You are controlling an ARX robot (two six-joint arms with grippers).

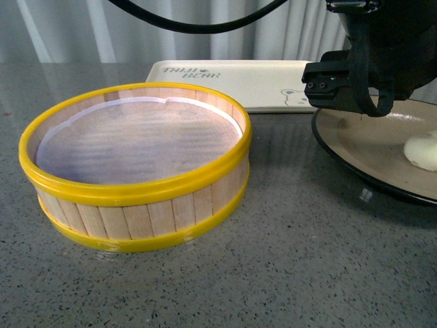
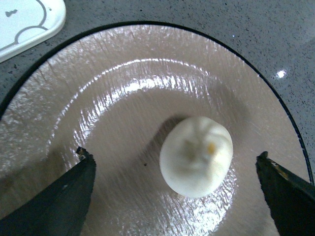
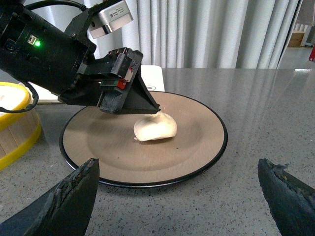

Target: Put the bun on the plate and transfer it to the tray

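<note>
The bun [image 2: 196, 156] is sitting on the plate [image 2: 123, 88], a little off its middle. It is a soft, matte white round with faint pleats gathering to a small yellowish dimple on top. The plate is wide and shallow, its tan inside brushed with fine streaks that are catching the light, and a thin black rim is running round it. The left gripper [image 2: 172, 155] is hanging just over it with its dark, pointed fingers spread wide, the bun lying between them and touching neither. The right gripper [image 3: 177, 163] is also gaping open, holding nothing, low over the speckled grey stone worktop [image 1: 287, 273] on the near side of the plate. Beside the plate a round steamer basket [image 1: 136, 219] is standing, made of pale wooden slats with glossy yellow hoops and a white liner inside. Behind both, the smooth cream tray [image 1: 252, 82] is lying flat with its rounded corners. Its lettering is clear enough to read, and the black arm is covering part of its bear print and the plate's far edge. From the front, the bun is getting cut off at the frame's edge.
</note>
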